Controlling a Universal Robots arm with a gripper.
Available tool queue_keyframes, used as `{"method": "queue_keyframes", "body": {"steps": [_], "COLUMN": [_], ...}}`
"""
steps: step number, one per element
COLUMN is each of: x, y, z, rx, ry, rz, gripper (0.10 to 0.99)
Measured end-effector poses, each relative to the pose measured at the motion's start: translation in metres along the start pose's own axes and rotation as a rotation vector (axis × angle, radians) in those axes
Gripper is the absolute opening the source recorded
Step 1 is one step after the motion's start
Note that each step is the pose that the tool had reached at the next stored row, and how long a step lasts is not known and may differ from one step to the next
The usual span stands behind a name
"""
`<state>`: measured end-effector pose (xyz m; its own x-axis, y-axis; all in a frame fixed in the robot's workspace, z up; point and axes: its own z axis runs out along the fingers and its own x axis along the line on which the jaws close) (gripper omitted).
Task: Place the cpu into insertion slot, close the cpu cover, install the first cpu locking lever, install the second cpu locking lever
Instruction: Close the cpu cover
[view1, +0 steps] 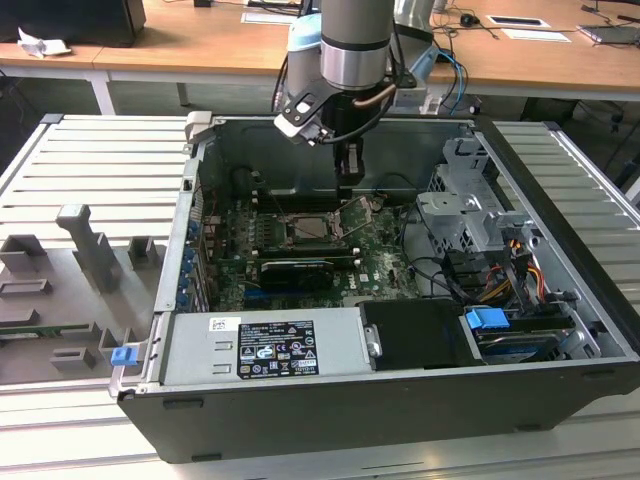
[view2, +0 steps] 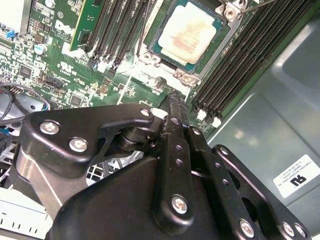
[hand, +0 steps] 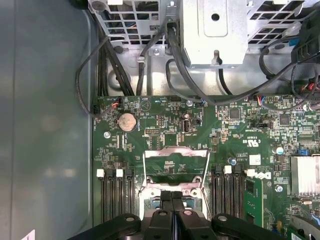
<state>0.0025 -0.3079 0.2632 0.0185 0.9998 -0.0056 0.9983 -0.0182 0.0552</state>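
In the second wrist view, note the cpu (view2: 192, 32) seated flat in the insertion slot (view2: 150, 52), uncovered. In the first wrist view, note the cpu cover (hand: 175, 159) standing open. In the exterior view, locate the gripper (view1: 347, 185) at 1 o'clock of the insertion slot, clenched on nothing, just beside its rim.

arm (view1: 355, 40): upright, wrist down | tool (view1: 346, 198): pointing straight down | fingers (hand: 166, 201): pressed together, tip to tip
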Motion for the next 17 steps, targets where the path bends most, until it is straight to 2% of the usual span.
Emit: {"method": "queue_keyframes", "body": {"steps": [9, 17], "x": [0.0008, 0.0010], "y": [0.0083, 0.0210], "z": [0.0004, 0.0012], "rx": [0.006, 0.021], "ry": [0.0000, -0.0001], "rz": [0.000, 0.000], "gripper": [0.106, 0.106]}}
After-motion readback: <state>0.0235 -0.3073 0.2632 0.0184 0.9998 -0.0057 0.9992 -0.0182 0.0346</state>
